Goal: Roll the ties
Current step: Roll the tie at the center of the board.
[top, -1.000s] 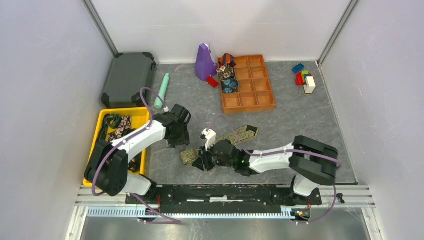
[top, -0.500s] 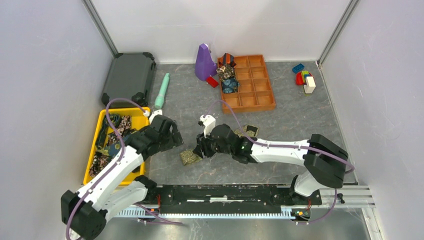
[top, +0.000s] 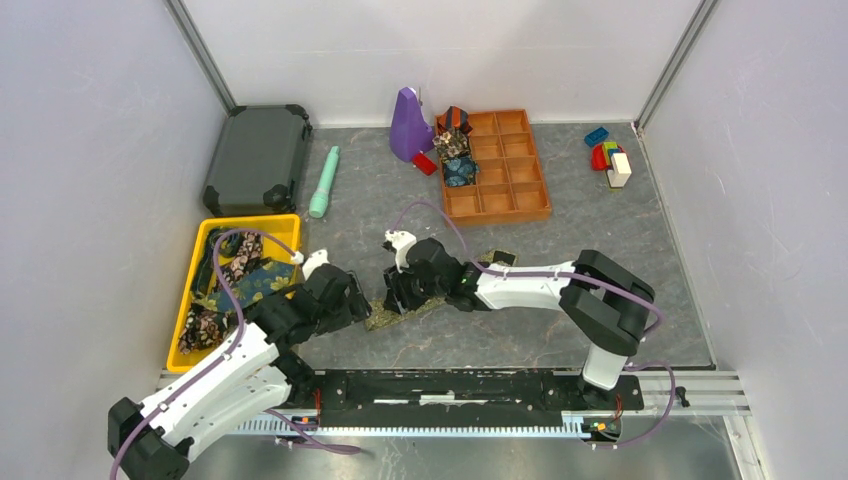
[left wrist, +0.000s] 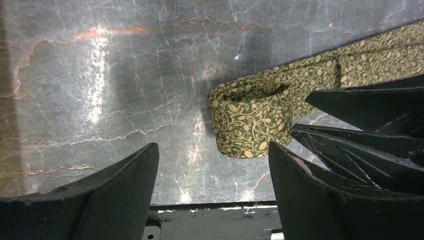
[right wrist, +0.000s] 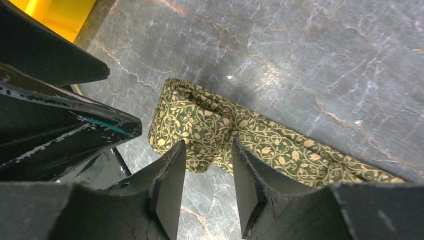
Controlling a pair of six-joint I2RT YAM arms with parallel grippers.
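text: none readable | labels, brands, numbers, signs: none legible in any of the three views

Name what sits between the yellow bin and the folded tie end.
The left gripper, jaws open, sits between the bin and the tie; the top view shows it.

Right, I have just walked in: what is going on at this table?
Two robot arms are working on an olive-gold tie lying on the grey table. One end is folded over into a first loose turn; the rest lies flat. The right end effector hovers just over that fold, jaws partly apart, not clearly gripping it. The left end effector sits beside it, wide open and empty. Other ties lie in the yellow bin.
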